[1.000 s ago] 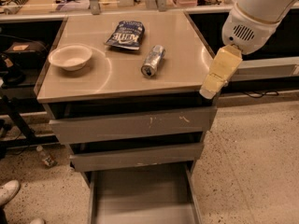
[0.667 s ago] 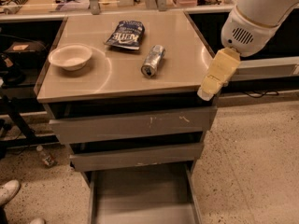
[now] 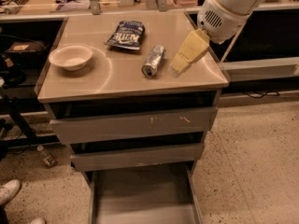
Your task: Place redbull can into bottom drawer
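Note:
The redbull can (image 3: 153,60) lies on its side on the cabinet top, shiny round end facing the front. My gripper (image 3: 179,66) hangs over the top's right part, just right of the can and apart from it, its pale yellow fingers pointing down-left. The bottom drawer (image 3: 142,195) is pulled out below the two upper drawers, its flat grey floor bare.
A white bowl (image 3: 71,57) sits at the left of the top and a dark blue chip bag (image 3: 125,34) at the back middle. A shelf unit (image 3: 261,69) stands to the right. A shoe (image 3: 9,192) is on the floor at lower left.
My gripper has moved left from beyond the cabinet's right edge to over the top, close to the can. The view has not shifted.

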